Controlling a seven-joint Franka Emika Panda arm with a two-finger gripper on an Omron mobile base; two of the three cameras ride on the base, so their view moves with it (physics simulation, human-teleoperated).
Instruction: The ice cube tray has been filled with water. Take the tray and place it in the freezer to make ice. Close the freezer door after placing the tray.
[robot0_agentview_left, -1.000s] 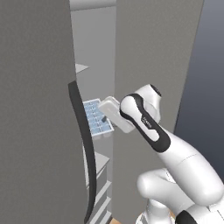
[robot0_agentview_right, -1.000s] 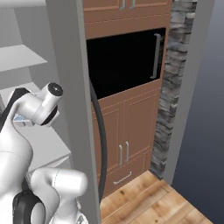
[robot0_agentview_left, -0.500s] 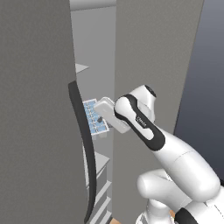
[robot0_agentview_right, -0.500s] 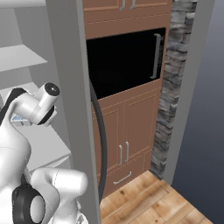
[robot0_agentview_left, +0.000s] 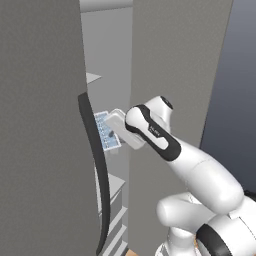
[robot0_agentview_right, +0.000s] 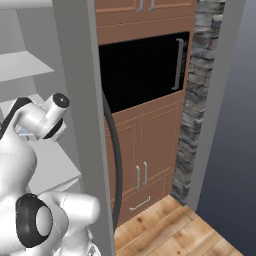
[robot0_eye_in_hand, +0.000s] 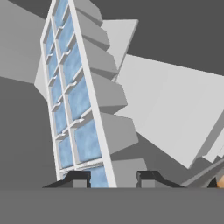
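Tray entering freezer
Fingers (robot0_eye_in_hand: 113, 178) pinch the ice cube tray (robot0_eye_in_hand: 74, 96) inside the freezer (robot0_agentview_left: 107, 60); apparently unplaced, door (robot0_agentview_left: 42, 125) open.

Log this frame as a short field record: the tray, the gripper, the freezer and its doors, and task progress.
tray: ice cube tray, blue cells visible, held in the gap between the doors, not resting on a shelf
gripper: gripper, shut on the tray's end, one fingertip on each side of its rim
freezer: freezer open, white shelf inside
doors: freezer door with black handle ajar
progress: tray not yet placed; door not closed
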